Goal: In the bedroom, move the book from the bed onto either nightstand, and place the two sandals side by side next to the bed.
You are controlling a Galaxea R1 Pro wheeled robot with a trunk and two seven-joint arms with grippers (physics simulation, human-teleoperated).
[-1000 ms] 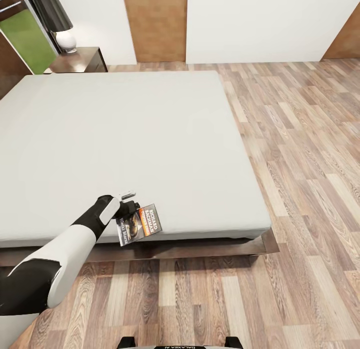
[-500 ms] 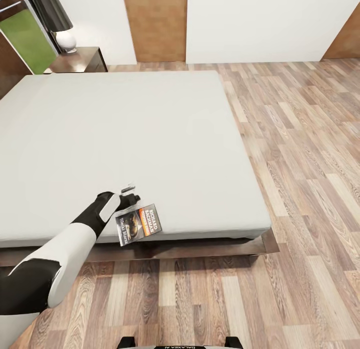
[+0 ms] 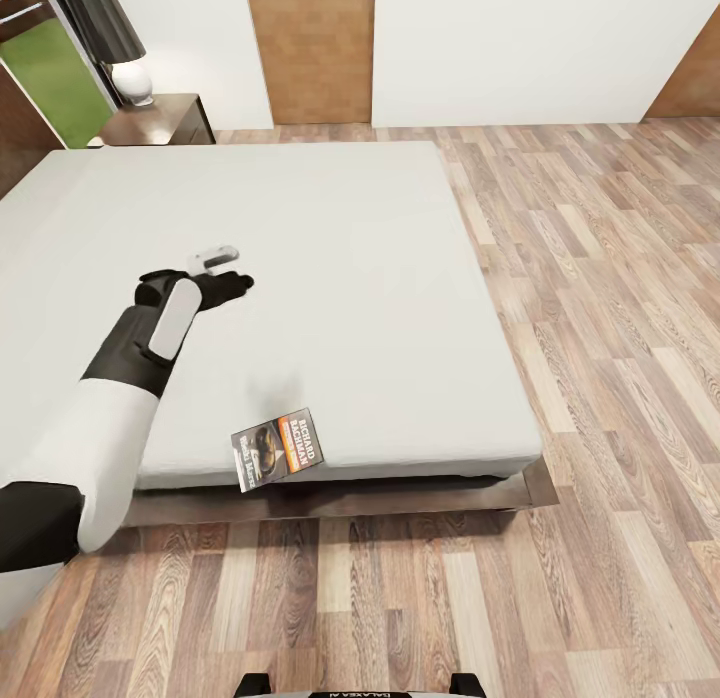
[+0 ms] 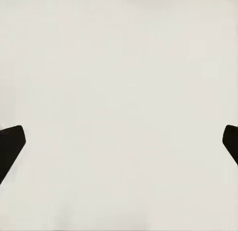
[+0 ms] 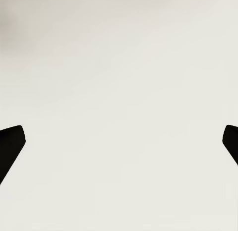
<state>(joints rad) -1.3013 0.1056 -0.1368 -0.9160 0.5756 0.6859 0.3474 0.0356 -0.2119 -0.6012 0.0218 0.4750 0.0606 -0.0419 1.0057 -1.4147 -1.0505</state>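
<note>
The book [image 3: 278,448] lies flat on the near edge of the bed [image 3: 330,278], its corner jutting slightly past the grey mattress. My left gripper [image 3: 236,283] hovers over the middle-left of the mattress, well beyond the book and apart from it. In the left wrist view the left gripper [image 4: 119,142] is open, with only plain mattress between its dark fingertips [image 4: 10,142]. The right gripper [image 5: 119,142] is also open, with a pale surface between its fingers and nothing held. A nightstand [image 3: 160,120] stands at the bed's far left corner. The sandals are out of view.
A black-shaded lamp [image 3: 112,38] with a white base sits on the nightstand. Wood-plank floor [image 3: 600,378] runs along the bed's right side and in front of it. Tan doors [image 3: 310,48] break the white back wall. The bed's dark frame [image 3: 400,498] juts out at the foot.
My left gripper has let go of the book's edge and swung up and away over the mattress toward the far left. The book stays at the bed's near edge.
</note>
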